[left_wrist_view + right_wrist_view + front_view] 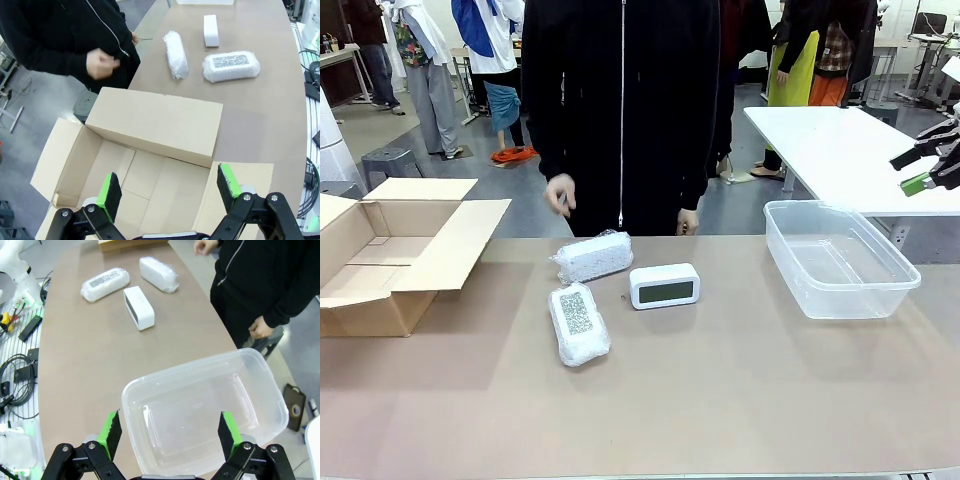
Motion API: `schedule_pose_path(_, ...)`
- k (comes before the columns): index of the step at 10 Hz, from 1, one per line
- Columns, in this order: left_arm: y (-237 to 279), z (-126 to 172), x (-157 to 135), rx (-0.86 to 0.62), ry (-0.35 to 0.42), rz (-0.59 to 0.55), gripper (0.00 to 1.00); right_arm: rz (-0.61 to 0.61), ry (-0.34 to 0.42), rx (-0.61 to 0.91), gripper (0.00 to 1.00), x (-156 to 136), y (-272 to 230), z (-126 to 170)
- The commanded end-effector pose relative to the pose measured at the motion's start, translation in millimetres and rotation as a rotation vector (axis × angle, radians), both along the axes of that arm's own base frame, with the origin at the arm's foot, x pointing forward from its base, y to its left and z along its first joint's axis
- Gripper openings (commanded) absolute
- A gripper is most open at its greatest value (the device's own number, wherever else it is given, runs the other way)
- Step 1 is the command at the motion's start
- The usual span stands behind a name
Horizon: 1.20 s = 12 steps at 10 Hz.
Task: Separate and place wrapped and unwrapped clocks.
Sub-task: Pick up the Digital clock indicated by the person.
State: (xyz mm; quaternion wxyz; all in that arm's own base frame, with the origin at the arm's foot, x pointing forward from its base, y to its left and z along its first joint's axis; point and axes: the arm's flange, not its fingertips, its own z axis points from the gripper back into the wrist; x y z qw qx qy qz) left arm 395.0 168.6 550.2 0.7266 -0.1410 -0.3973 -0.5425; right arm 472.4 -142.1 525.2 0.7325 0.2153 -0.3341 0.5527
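Left wrist view: cardboard box (150, 175) interior beneath wide-spread left gripper (168, 192)

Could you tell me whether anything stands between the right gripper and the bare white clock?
Nothing visible does. The open right gripper hovers above the clear plastic bin, and only bare tabletop lies between that bin and the white clock. The two wrapped bundles lie beyond the clock.

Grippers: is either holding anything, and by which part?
Nothing is held. The left gripper is open, aimed at the box; the right gripper is open, aimed at the bin.
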Motion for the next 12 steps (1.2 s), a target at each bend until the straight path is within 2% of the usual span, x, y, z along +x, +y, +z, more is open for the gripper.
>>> schedule_pose_path(1, 0.6, -1.5, 1.6, -0.012, -0.031, -0.016, 1.00, 0.005, 0.001, 0.007, 1.00, 0.1, 0.4, -1.0)
schedule_pose_path(12, 0.6, -1.5, 1.6, -0.012, -0.031, -0.016, 1.00, 0.005, 0.001, 0.007, 1.00, 0.1, 0.4, -1.0)
